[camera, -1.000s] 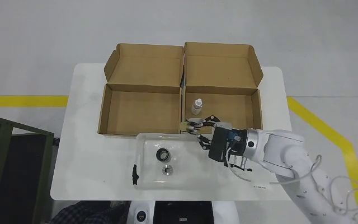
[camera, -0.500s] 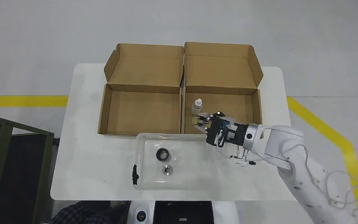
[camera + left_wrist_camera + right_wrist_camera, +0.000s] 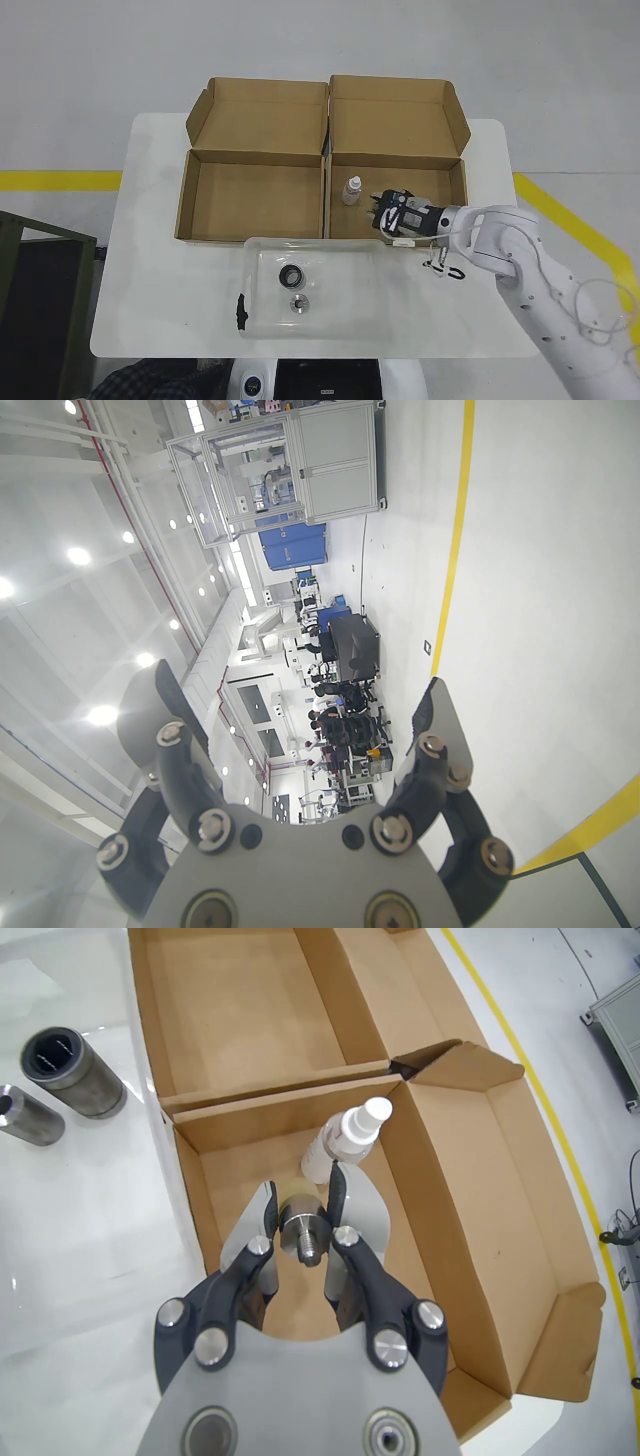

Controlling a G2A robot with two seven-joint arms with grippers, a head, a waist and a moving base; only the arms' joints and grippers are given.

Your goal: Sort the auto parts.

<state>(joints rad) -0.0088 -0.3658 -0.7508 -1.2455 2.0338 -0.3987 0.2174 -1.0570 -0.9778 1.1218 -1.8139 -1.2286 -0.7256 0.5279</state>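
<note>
My right gripper (image 3: 385, 212) (image 3: 302, 1185) is shut on a small metal part with a threaded stud and a yellowish rubber end (image 3: 299, 1223). It hangs over the right cardboard box (image 3: 462, 190) (image 3: 450, 1188), close beside a white spray bottle (image 3: 352, 188) (image 3: 345, 1140) standing in that box. The left cardboard box (image 3: 250, 200) (image 3: 240, 1018) holds nothing. A clear tray (image 3: 330, 290) in front holds a wide metal sleeve (image 3: 292, 276) (image 3: 75, 1073) and a narrower metal cylinder (image 3: 298, 305) (image 3: 27, 1115), with a black part (image 3: 241, 312) on its left rim. My left gripper (image 3: 300, 685) is open, aimed away at the room.
Both boxes have their lids folded back toward the far side of the white table (image 3: 150, 290). The right box's walls surround the held part on three near sides. Bare table lies left of the tray and right of the boxes.
My right gripper has carried the metal part from over the right box's near left corner rightward, away from me and down, and is still moving.
</note>
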